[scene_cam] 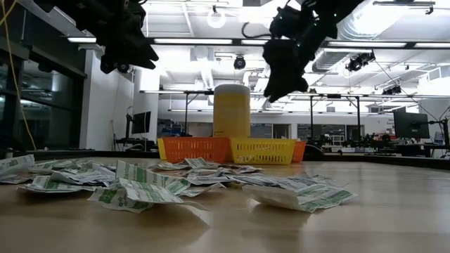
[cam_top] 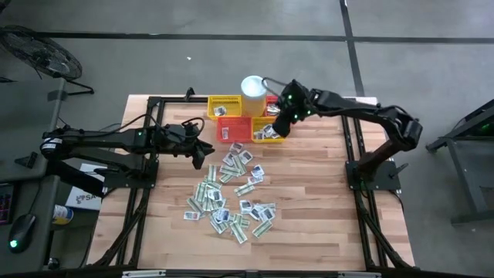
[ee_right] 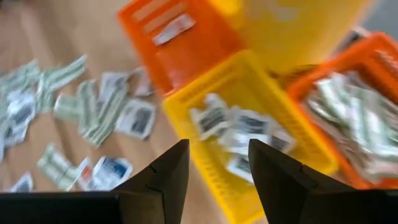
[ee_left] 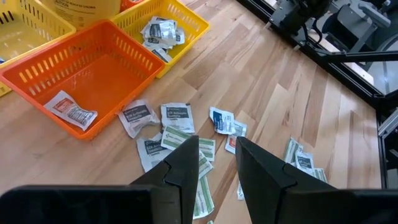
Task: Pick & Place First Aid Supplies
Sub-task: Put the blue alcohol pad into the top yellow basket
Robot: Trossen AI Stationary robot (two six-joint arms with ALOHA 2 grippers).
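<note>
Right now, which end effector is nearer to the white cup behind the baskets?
Right. The right end effector hangs just beside the white cup, over the yellow basket holding packets. The left end effector is farther off, by the scattered packets.

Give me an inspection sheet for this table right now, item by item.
Surface: pale wooden slatted table.
Job's things: small flat white and green sachets scattered mid-table; more lie in the yellow mesh basket, one in the orange mesh basket.
Clutter: tall pale cylindrical cup behind the baskets.
Grippers: left tool open, empty, above the pile; right tool open, empty, above the yellow basket.
Cables: black ones along the frame rails at the tabletop's left and right sides.
Surroundings: grey floor, workshop room behind.
</note>
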